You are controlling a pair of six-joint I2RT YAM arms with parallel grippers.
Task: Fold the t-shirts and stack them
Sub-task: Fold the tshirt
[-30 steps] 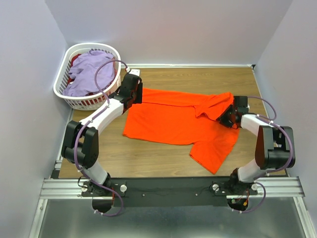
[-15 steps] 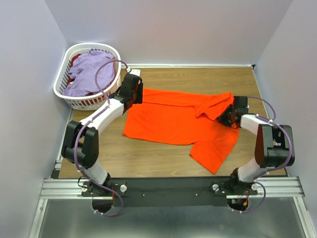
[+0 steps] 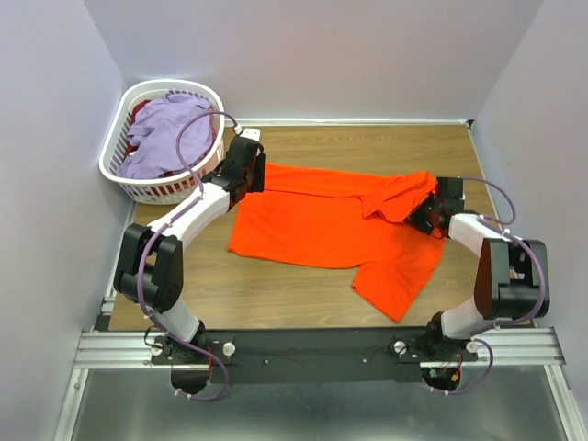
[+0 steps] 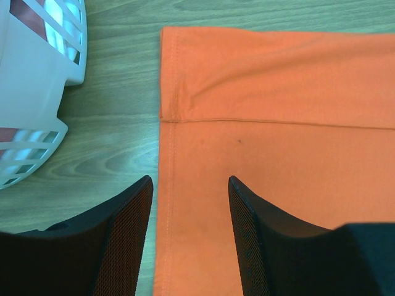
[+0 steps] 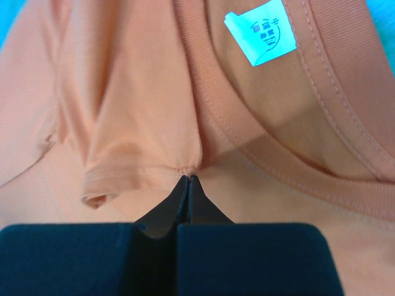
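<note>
The task was at an early stage, as I judge it: no t-shirt was folded neatly and nothing was stacked. The orange t-shirt point(image 3: 331, 225) lay spread on the wooden table point(image 3: 303, 285), beginning just beside the white laundry basket point(image 3: 115, 138) and stretching away from it. The lavender t-shirt point(image 3: 165, 129) was inside the basket, crumpled on top of some red cloth, so it must be taken out and folded later. The end of the orange t-shirt nearest the basket was flat and smooth, with a straight stitched hem. The end farthest from the basket was bunched and turned over on itself, and one sleeve hung out toward the near edge of the table. The collar was ribbed, with a small white neck label point(image 5: 264, 32) inside it. The left gripper point(image 4: 188, 185) stood over the edge of the orange cloth nearest the basket with its fingers apart and nothing between them. The right gripper point(image 5: 187, 180), at the end far from the basket, had its fingertips pressed together on a pinch of orange cloth at a hem close to the collar.
</note>
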